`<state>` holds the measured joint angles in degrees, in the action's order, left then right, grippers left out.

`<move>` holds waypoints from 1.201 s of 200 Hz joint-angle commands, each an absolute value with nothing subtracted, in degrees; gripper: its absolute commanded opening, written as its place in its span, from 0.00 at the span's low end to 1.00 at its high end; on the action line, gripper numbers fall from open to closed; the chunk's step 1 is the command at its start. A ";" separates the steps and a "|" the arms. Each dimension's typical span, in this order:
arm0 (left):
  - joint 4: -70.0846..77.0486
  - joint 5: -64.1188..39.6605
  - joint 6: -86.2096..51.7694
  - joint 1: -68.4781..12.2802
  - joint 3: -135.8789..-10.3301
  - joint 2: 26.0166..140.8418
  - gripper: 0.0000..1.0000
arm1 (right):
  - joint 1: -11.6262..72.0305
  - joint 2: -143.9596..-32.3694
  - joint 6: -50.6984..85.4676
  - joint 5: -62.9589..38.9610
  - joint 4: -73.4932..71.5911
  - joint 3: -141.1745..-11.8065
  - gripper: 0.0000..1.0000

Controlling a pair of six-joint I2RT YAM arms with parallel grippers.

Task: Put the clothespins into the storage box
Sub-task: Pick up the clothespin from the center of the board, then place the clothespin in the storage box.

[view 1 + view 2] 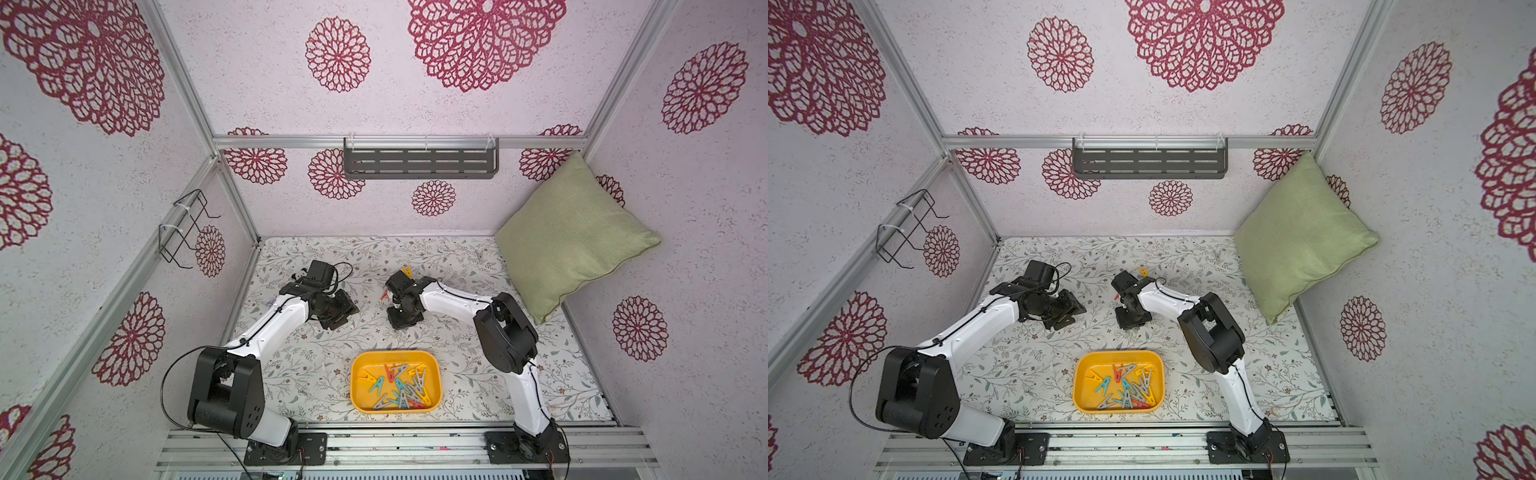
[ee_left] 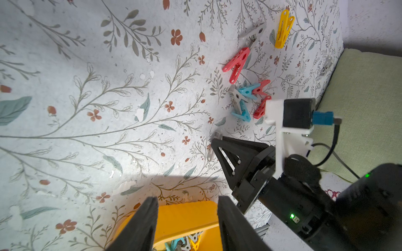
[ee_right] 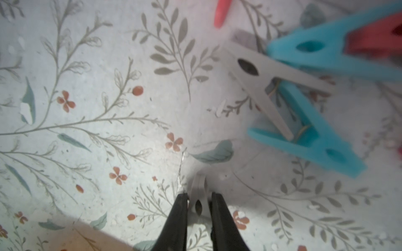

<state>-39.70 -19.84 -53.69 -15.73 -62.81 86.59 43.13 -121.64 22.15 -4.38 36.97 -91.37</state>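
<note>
Fingers of the right gripper pinch a grey clothespin on the counter; the left gripper has its fingers apart, empty, just behind the storage box.

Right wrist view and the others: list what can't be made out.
- Right wrist view: the fingers hide one end of the grey pin in the right claw; the picture's edge cuts a red pin.
- Both top views: the right arm covers the loose pins; only a yellow pin and a red tip show.
- Left wrist view: the left claw and the picture's edge cut off the box.
</note>
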 commanded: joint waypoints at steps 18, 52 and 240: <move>-38.86 -18.37 -55.09 -17.55 -63.36 85.84 0.51 | 42.80 -112.37 21.72 -2.71 37.66 -89.56 0.15; -37.69 -17.77 -56.46 -19.28 -64.16 86.72 0.51 | 43.28 -104.57 20.86 -5.36 37.40 -86.16 0.14; -35.88 -19.34 -56.68 -19.64 -66.89 90.48 0.51 | 51.88 -91.07 16.85 -9.56 36.02 -75.66 0.55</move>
